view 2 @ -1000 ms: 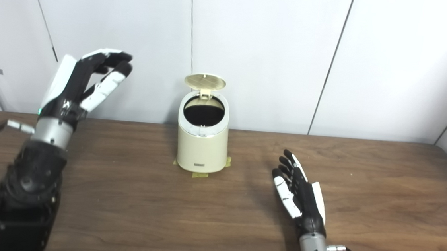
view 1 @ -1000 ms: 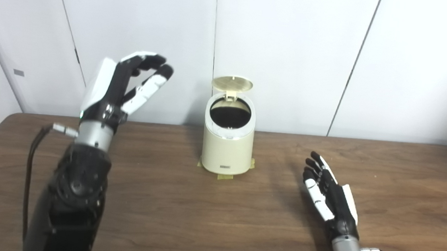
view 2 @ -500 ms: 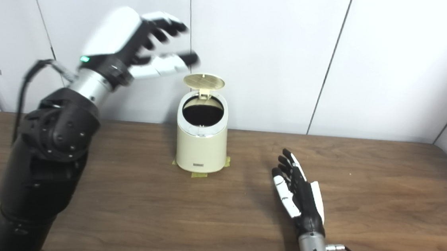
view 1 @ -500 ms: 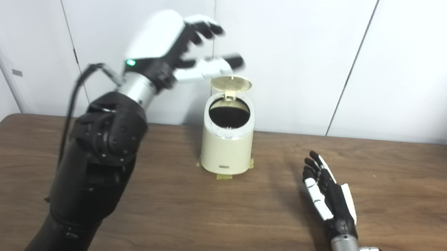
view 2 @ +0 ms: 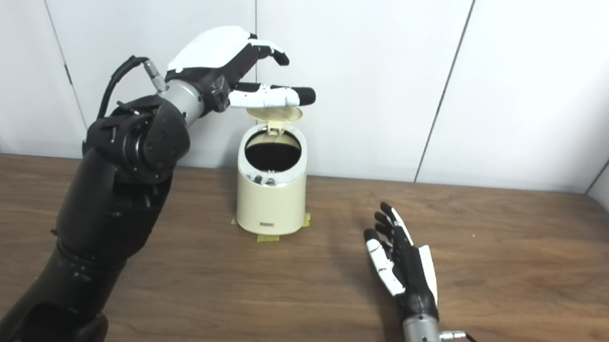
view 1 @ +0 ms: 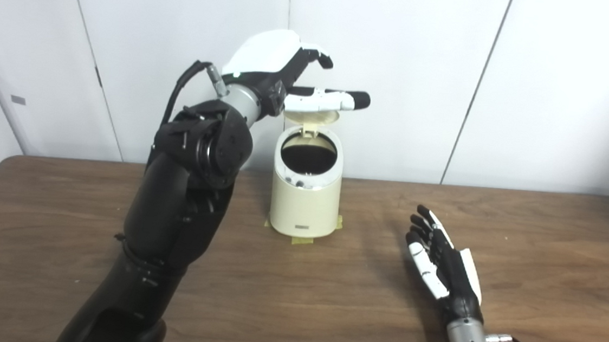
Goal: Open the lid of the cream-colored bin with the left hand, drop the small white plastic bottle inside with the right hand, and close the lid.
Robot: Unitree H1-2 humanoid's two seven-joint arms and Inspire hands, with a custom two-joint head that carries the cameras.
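A cream-colored bin [view 1: 305, 193] stands on a wooden surface [view 1: 548, 255], its lid [view 1: 313, 116] tipped up, partly hidden behind the left hand [view 1: 285, 71], which hovers above it, fingers spread, grasping nothing. The right hand [view 1: 441, 260] hovers open above the surface. The bin's dark interior hides its contents.

cream bin [view 1: 304, 203], dark wood-grain table [view 1: 326, 303], black-and-white hands, white wall [view 1: 562, 77]
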